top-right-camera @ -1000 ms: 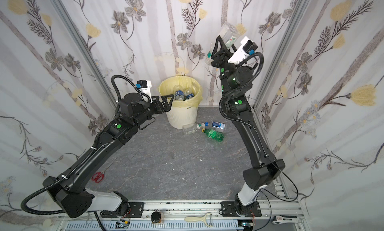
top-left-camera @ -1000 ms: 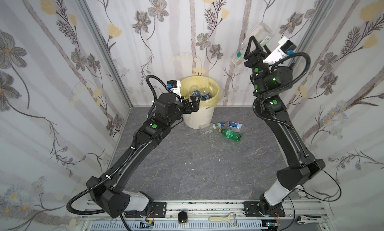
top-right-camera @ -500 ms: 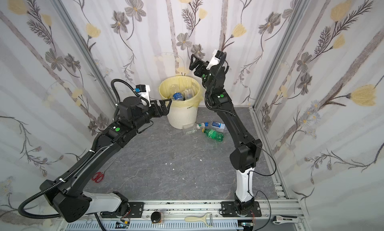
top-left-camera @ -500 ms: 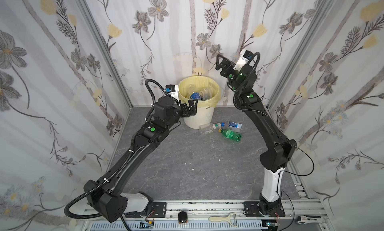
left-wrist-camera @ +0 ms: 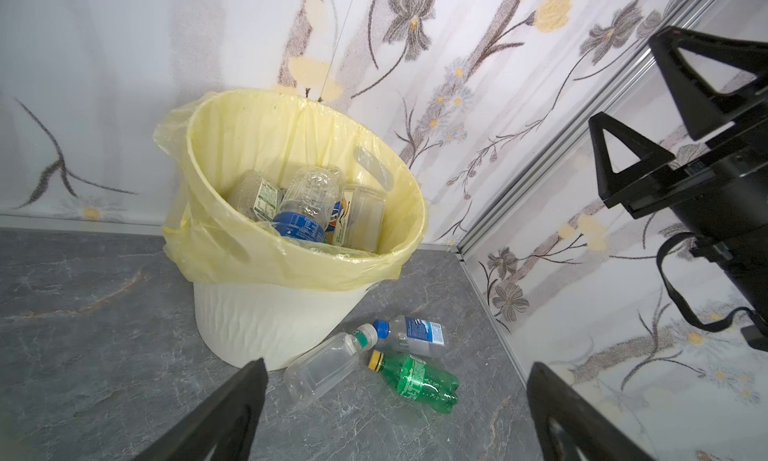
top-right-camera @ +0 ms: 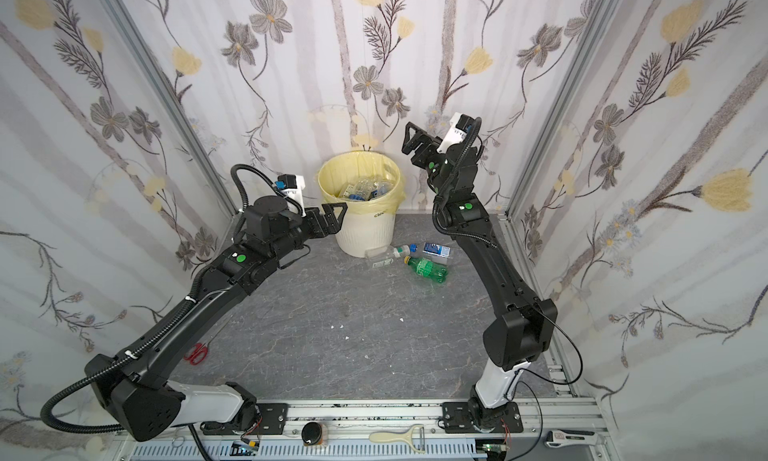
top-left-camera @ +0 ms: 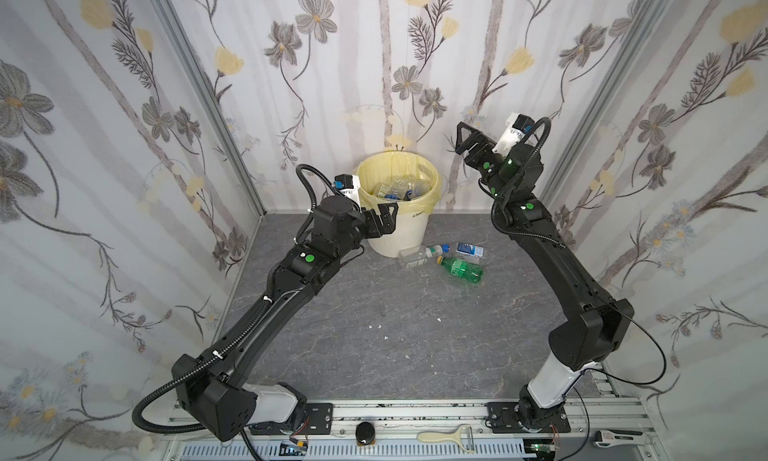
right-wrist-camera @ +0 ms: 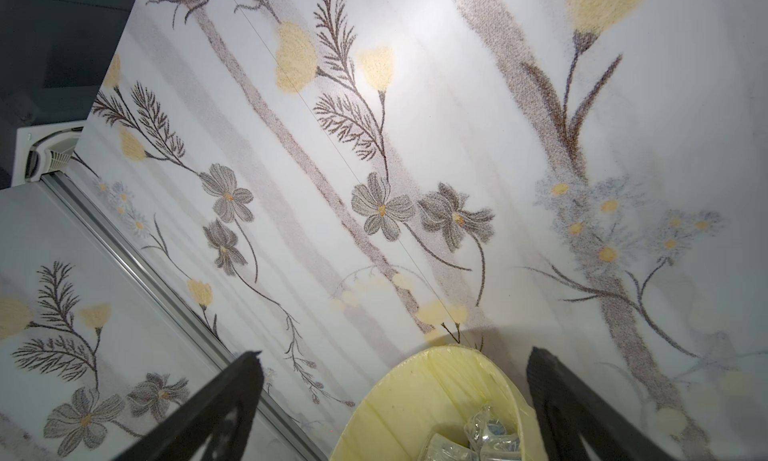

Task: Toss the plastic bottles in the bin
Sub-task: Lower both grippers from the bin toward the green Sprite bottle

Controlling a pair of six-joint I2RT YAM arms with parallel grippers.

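Since the bottle I was carrying a second ago is gone from my right gripper (top-left-camera: 467,141), its jaws now stand wide and empty, pulled back up beside the bin (top-left-camera: 399,238). The bin's mouth is below and ahead of those fingertips. Reads as a drop done. Left gripper (top-left-camera: 384,220) is wide too, empty, just beside the rim. Still to go: clear bottle (left-wrist-camera: 324,367), blue-cap bottle (left-wrist-camera: 411,334), green bottle (left-wrist-camera: 415,378), on the floor below and ahead of my left fingers, by the bin's base.
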